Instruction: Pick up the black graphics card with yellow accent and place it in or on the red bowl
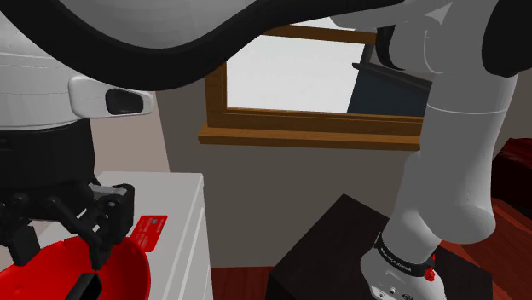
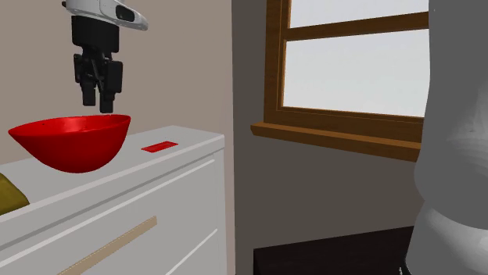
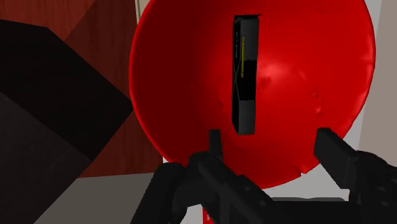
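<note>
The black graphics card (image 3: 245,76) with a thin yellow line lies inside the red bowl (image 3: 191,76), apart from both fingers. My gripper (image 3: 273,149) hangs straight above the bowl, open, with nothing between its fingers. In the shoulder view the gripper (image 1: 95,239) hovers over the bowl (image 1: 43,268), and a black end of the card (image 1: 85,285) shows in the bowl's hollow. In the second exterior view the gripper (image 2: 98,100) is a short way above the rim of the bowl (image 2: 70,141), which stands on the white dresser (image 2: 168,168).
A small flat red card (image 2: 159,146) lies on the dresser top beside the bowl, also seen as the red card (image 1: 150,232). A wood-framed window (image 2: 352,70) is in the wall behind. The dark stand (image 1: 332,256) sits on a reddish floor. An olive object (image 2: 8,191) lies at the dresser's edge.
</note>
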Controlling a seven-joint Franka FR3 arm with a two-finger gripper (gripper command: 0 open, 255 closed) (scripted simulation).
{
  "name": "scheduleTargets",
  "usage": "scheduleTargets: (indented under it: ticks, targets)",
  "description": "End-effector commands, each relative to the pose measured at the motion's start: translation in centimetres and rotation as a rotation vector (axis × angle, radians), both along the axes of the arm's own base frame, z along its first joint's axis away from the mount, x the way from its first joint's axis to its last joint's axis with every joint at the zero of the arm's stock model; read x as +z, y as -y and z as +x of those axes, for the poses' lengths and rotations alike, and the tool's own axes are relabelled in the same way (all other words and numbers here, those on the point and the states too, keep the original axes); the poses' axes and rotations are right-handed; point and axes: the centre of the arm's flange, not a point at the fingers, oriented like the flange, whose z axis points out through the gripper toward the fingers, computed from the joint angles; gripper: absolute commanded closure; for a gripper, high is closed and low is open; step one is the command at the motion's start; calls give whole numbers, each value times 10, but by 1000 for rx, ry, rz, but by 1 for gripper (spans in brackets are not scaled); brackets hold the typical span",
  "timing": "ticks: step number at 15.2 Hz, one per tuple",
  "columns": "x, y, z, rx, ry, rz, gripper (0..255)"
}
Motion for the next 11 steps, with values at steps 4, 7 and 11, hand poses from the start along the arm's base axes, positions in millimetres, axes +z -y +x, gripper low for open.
scheduleTargets:
  ticks: [4,7,11]
  targets:
    - [0,0,0,0,0,0,0]
    - [39,7,0,0,0,0,0]
    - [49,8,0,0,0,0,0]
